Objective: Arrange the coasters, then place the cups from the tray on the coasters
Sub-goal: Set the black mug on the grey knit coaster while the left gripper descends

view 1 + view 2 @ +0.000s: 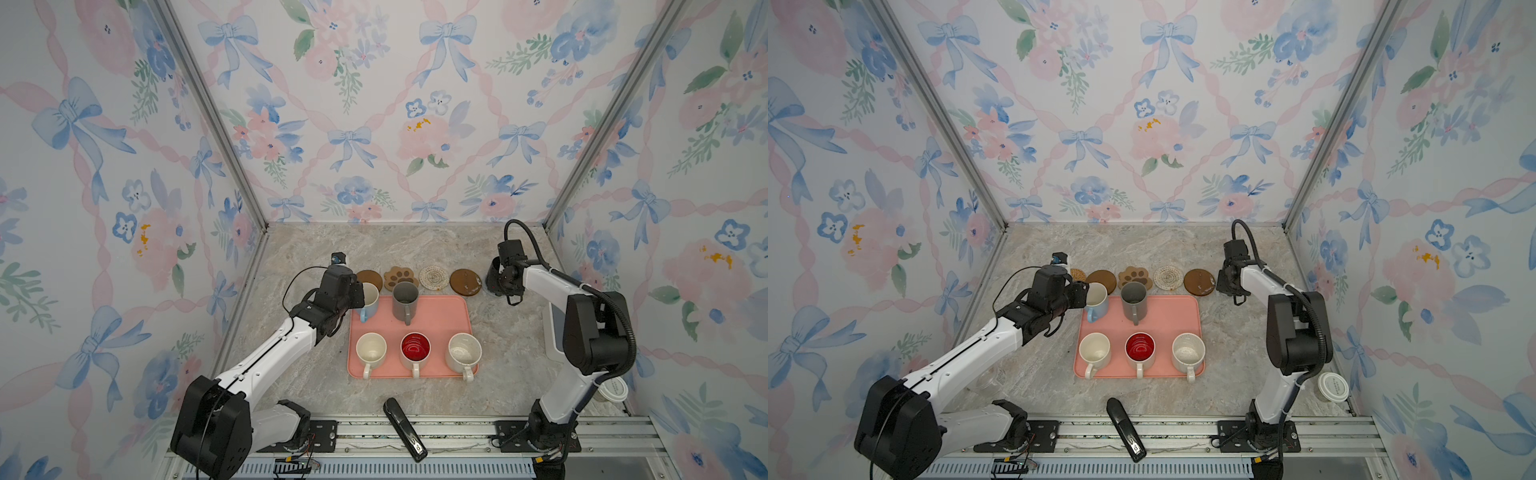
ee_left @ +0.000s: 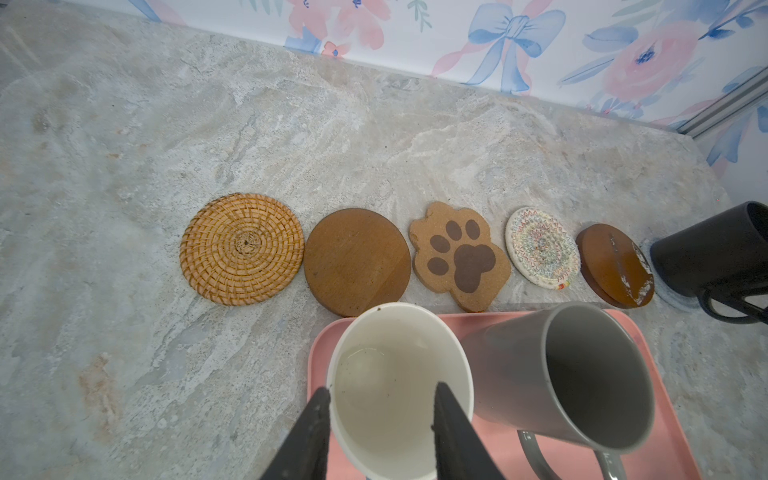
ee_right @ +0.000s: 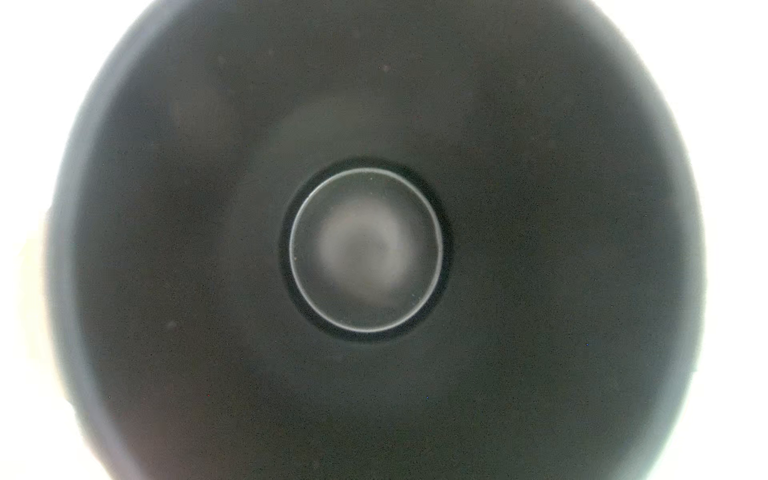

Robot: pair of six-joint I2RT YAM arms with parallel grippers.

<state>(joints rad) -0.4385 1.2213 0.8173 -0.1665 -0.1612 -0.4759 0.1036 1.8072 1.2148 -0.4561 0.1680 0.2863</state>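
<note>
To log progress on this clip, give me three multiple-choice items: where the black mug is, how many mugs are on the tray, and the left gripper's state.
1. The black mug stands: A on the tray; B stacked inside another mug; C off the tray, beside the brown coaster at the row's right.
2. Mugs on the tray: A three; B five; C six.
3. The left gripper is: A part open, fingers above the light blue mug; B shut on a handle; C far from every mug.
C: it sits past the tray's edge. B: both top views show five. A: both fingers are still above the mug.
</note>
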